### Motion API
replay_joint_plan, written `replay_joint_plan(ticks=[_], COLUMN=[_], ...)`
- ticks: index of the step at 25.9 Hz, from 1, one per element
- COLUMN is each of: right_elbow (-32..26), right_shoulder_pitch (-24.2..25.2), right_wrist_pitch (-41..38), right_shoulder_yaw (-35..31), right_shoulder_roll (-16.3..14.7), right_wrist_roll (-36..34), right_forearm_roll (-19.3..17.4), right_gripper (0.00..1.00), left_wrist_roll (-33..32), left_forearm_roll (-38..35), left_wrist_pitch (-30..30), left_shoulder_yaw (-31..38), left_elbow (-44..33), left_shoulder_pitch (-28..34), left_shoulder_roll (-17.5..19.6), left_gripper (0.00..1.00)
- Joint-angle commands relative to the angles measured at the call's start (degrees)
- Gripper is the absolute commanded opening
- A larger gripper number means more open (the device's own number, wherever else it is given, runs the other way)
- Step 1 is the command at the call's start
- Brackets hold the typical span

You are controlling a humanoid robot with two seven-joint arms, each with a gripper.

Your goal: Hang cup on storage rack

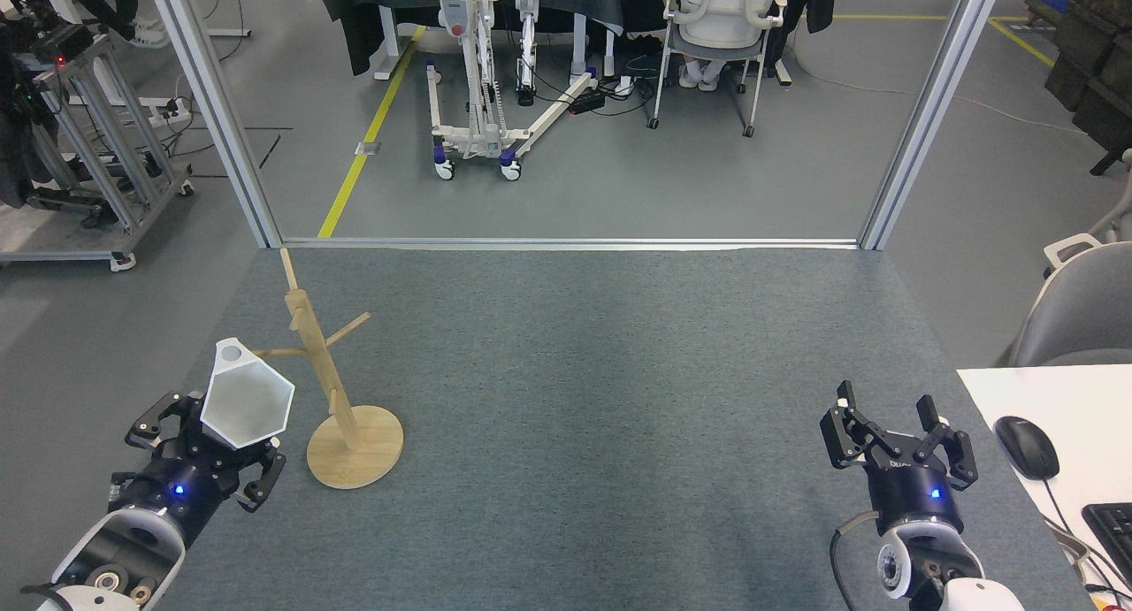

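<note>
**White faceted cup held up beside the wooden mug tree**

At the far left, the left gripper [205, 447] carries the cup [247, 406]: its black, jointed fingers [262, 483] splay around the lower body of the mug and close on it from below. The cup is glossy white ceramic with flat angular sides and a hexagonal rim, tipped so the pale interior faces the camera. Its angular loop handle [231, 354] sits at the top of the cup, on the side away from the fingers, with a small round opening showing through it.

Just to the right of those fingers stands the storage rack [329, 385], made of light, smooth wood. A slim post leans slightly away from the camera and carries several thin dowel pegs set at angles. One peg [281, 353] points left toward the cup, its tip just beside the handle; whether they touch cannot be told. The post rises from a flat round wooden base [355, 459], which lies on the grey, finely textured carpet mat [601, 399] near the fingers' right side.

Well apart, at the far right, the right gripper [898, 427] holds nothing. Its black fingers [838, 430] stand spread wide and point forward. Beyond them, to the right, a dark rounded computer mouse [1027, 446] rests on a smooth white desk [1008, 390].
</note>
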Motion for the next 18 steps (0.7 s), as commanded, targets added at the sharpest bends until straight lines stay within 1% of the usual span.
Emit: replay_joint_plan(ticks=[1, 18], right_elbow=[0.0, 0.09], right_shoulder_pitch=[-0.02, -0.02], right_wrist_pitch=[0.0, 0.09], right_shoulder_yaw=[0.01, 0.01], right_shoulder_roll=[0.02, 0.19], right_wrist_roll=[-0.01, -0.01], right_forearm_roll=[0.07, 0.16], right_gripper=[0.99, 0.99], left_wrist_roll=[-0.02, -0.02], left_forearm_roll=[-0.18, -0.8], left_wrist_pitch=[-0.45, -1.07], left_shoulder_yaw=[-0.09, -2.11], left_elbow=[-0.03, 0.41], left_shoulder_pitch=[-0.19, -1.51], left_shoulder_roll=[0.01, -0.17], left_gripper=[0.09, 0.09])
